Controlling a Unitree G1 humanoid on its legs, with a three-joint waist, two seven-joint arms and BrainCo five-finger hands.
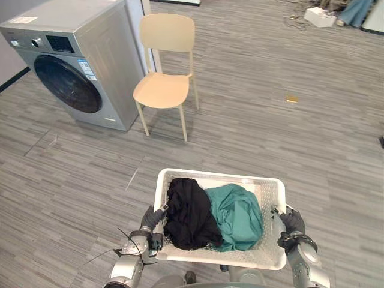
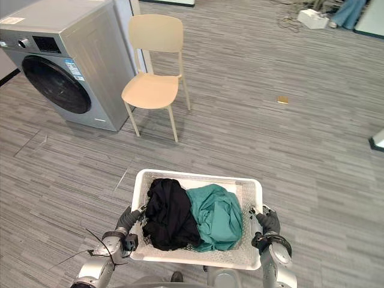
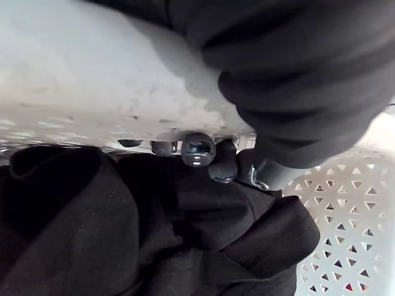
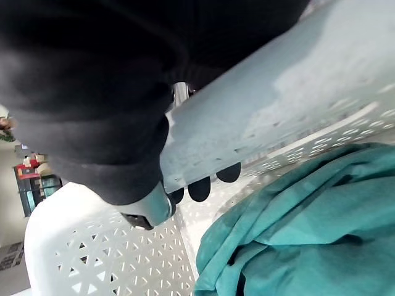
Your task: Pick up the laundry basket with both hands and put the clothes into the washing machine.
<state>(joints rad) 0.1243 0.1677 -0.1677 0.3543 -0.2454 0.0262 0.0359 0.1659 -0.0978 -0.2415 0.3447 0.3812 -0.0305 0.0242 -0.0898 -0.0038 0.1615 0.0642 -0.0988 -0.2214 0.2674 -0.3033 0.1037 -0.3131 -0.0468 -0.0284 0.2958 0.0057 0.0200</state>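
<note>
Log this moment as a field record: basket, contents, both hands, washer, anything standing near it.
basket: white laundry basket, held at both side rims
contents: black garment on robot's left, teal garment on its right
left hand: fingers curled over left rim
right hand: fingers curled over right rim
washing machine: ahead to the left, door looks shut
chair: beige, beside the machine
</note>
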